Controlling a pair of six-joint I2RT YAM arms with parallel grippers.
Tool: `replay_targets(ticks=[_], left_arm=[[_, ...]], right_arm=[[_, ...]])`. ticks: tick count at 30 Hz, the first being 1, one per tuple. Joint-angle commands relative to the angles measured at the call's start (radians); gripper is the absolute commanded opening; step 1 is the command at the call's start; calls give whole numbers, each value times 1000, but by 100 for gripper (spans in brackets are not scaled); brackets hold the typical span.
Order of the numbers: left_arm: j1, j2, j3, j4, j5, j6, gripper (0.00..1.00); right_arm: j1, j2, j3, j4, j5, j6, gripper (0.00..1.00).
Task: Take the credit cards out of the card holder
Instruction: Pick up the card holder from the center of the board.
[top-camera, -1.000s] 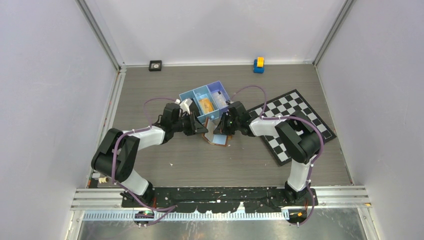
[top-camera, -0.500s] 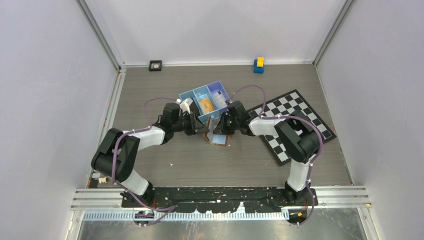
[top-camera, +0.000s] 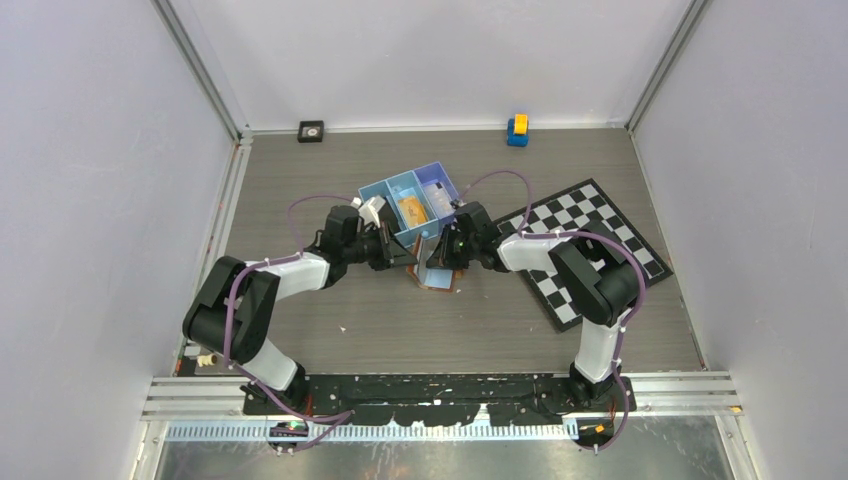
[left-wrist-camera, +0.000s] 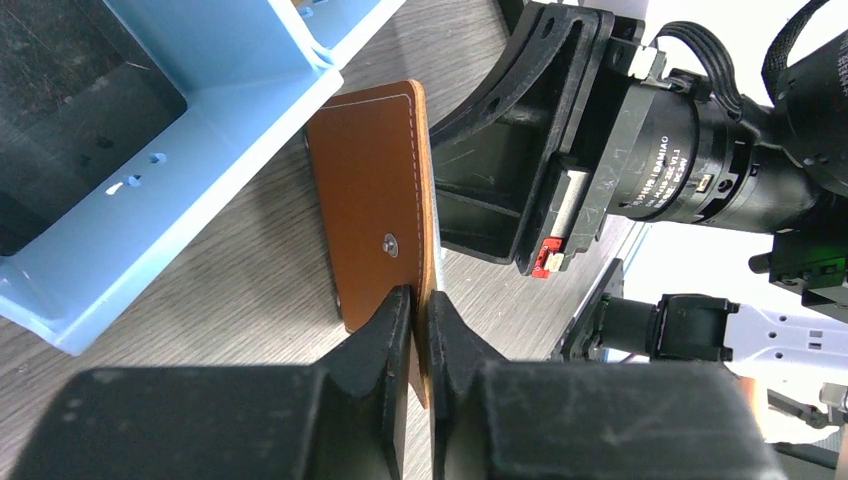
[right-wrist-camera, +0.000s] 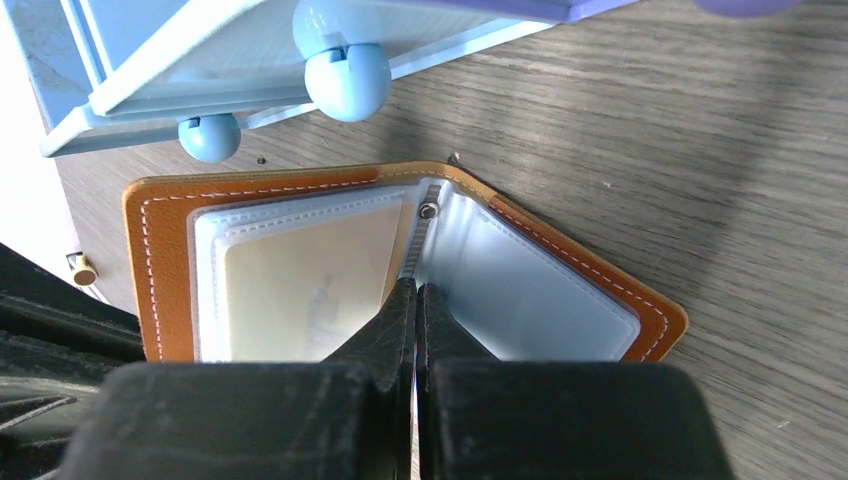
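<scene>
At the far left of the table (top-camera: 300, 180), against the back wall, sat a small black square object (top-camera: 311, 131); any marking on it was too small to read. The left arm reached in towards the middle. The left gripper (left-wrist-camera: 420, 315) was closed narrowly on the lower edge of one brown cover of the card holder (left-wrist-camera: 370, 200), holding that cover upright. The cover had white stitching and a small metal rivet (left-wrist-camera: 391, 241), and it stood just beside the near corner of the blue tray (top-camera: 410, 205).

An orange card (top-camera: 411, 208) lay in the tray's middle compartment. What was in the right compartment could not be made out.

The holder was open on the table just in front of the tray, between the two grippers. Inside it, a pale card (right-wrist-camera: 300, 280) sat in the left clear sleeve, with a faint mark too blurred to read. The right sleeve (right-wrist-camera: 530, 290) looked pale blue.

The right gripper (right-wrist-camera: 415, 300) had its fingers pressed together, with the tips at the fold next to the rivet. Whether a thin sleeve leaf was caught between them could not be told. White lettering (left-wrist-camera: 665, 150) ran round the barrel of the right arm, too small to read with any certainty.

Further right, a blue and yellow block (top-camera: 517, 129) stood at the back wall. A black-and-white chequered board (top-camera: 590, 215) lay partly under the right arm.
</scene>
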Motion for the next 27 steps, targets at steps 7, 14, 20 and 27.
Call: replay_targets(ticks=[7, 14, 20, 27], left_arm=[[-7, 12, 36, -14, 10, 31, 0], [-39, -11, 88, -188, -114, 117, 0], [-40, -27, 95, -242, -170, 128, 0], [-40, -30, 98, -257, -182, 126, 0]], right_arm=[[9, 9, 22, 1, 11, -4, 4], [4, -15, 21, -19, 22, -8, 7], [-38, -117, -43, -22, 67, -5, 13], [-85, -135, -121, 108, -32, 75, 20]])
